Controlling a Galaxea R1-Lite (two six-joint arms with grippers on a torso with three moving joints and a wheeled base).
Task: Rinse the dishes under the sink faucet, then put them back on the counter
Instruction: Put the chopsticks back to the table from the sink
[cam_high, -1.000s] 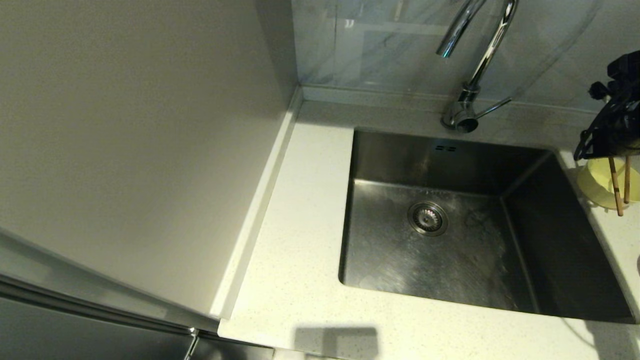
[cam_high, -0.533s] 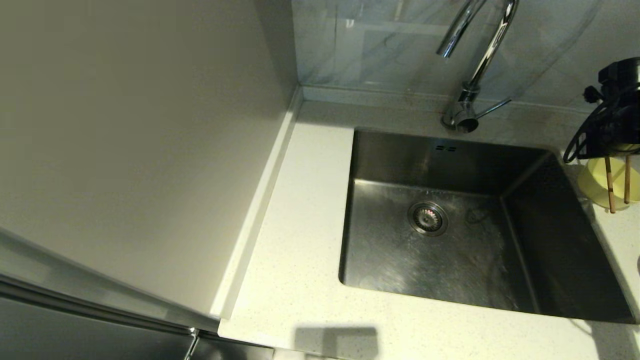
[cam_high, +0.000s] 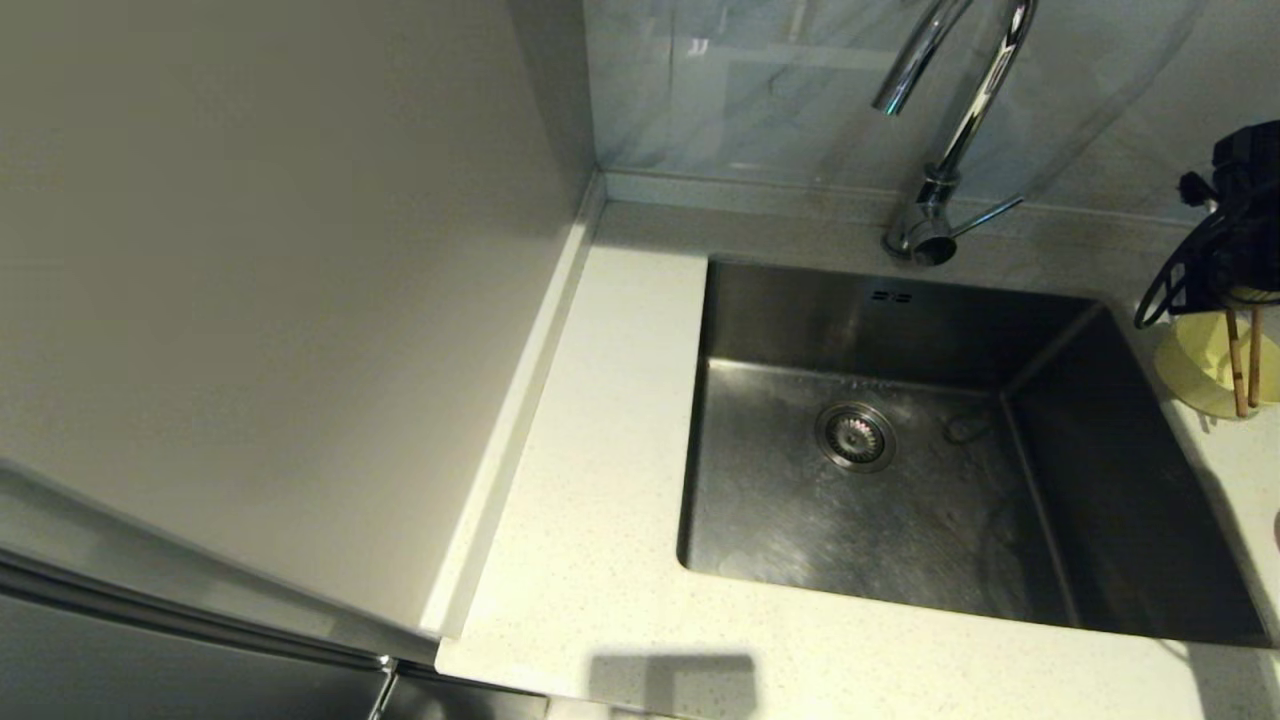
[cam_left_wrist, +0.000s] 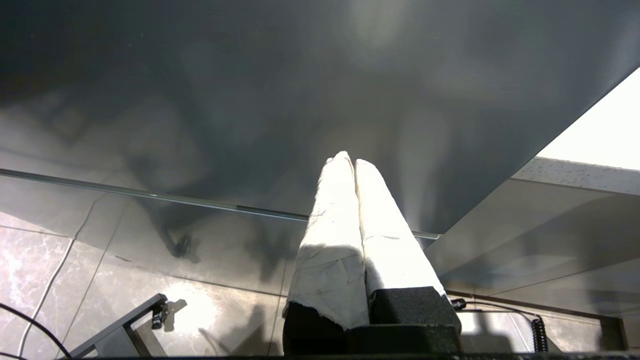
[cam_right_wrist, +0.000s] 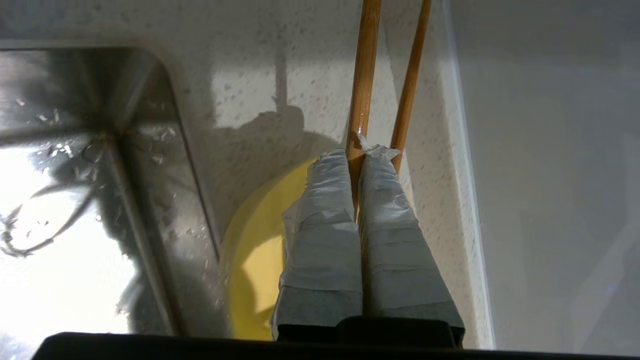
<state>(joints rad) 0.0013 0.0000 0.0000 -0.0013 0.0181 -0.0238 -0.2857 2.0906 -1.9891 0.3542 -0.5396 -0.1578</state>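
Note:
At the far right, my right gripper (cam_high: 1243, 300) hangs over the counter (cam_high: 600, 450), shut on the pair of brown chopsticks (cam_high: 1238, 365). The sticks point down across the pale-yellow bowl (cam_high: 1195, 365), which stands just right of the sink (cam_high: 780, 500). In the right wrist view the chopsticks (cam_right_wrist: 362, 75) run out from between the taped fingers of the right gripper (cam_right_wrist: 356, 157), with the yellow bowl (cam_right_wrist: 255, 260) underneath. The faucet (cam_high: 960, 120) arches over the sink's back and no water shows. I cannot make out the pink bowl. My left gripper (cam_left_wrist: 350, 160) is shut and empty, parked low by a dark cabinet front.
A tall cream side panel (cam_high: 280, 280) walls off the counter's left side. Grey marbled tile (cam_high: 760, 90) rises behind the low back edge. The faucet lever (cam_high: 985, 215) sticks out to the right. The strainer drain (cam_high: 855, 437) sits mid-basin, and the basin floor is wet.
My right gripper with the chopsticks swung a little left, then back right and slightly up, staying over the yellow bowl. Nothing else has moved.

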